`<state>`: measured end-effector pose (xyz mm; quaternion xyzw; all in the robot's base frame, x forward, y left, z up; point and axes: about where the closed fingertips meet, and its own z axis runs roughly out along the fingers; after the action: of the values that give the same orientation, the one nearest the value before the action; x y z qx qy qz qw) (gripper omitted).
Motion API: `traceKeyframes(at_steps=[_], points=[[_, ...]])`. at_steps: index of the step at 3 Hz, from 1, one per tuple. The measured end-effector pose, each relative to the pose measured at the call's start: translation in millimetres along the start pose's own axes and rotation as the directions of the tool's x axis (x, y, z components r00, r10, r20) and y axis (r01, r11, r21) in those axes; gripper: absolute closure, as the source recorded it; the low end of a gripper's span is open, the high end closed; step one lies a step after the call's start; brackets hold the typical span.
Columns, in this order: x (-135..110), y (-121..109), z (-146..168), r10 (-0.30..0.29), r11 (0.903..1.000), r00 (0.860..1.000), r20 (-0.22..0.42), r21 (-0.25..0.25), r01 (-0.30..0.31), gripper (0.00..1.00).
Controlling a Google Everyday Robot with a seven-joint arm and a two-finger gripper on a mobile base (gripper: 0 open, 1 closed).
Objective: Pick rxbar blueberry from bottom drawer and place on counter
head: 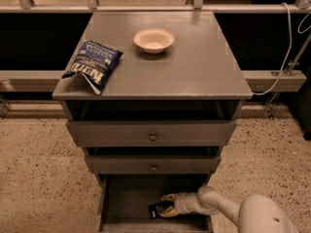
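Note:
The rxbar blueberry (pixel 157 210), a small dark wrapper with white print, lies on the floor of the open bottom drawer (pixel 127 198), right of its middle. My gripper (pixel 168 205) reaches into the drawer from the right, low over the floor. Its tan fingers (pixel 168 197) sit one on each side of the bar's right end, closing on it. The bar still rests on the drawer floor. The counter (pixel 194 67) is the grey top of the cabinet above.
A blue-and-white chip bag (pixel 92 66) lies at the counter's left edge. A white bowl (pixel 153 40) stands at the counter's back middle. Two shallower drawers with knobs (pixel 152 136) overhang the bottom drawer. My white arm (pixel 257 217) fills the lower right.

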<state>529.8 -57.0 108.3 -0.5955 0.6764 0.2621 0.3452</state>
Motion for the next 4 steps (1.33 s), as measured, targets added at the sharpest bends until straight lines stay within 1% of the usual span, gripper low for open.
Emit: traceKeyframes(at_steps=[1,4], points=[[-0.5,0.0,-0.4,0.0,1.0,1.0,0.0,0.0,0.0,0.99],[-0.8,-0.1,-0.6,0.0,1.0,1.0,0.0,0.0,0.0,1.0]])
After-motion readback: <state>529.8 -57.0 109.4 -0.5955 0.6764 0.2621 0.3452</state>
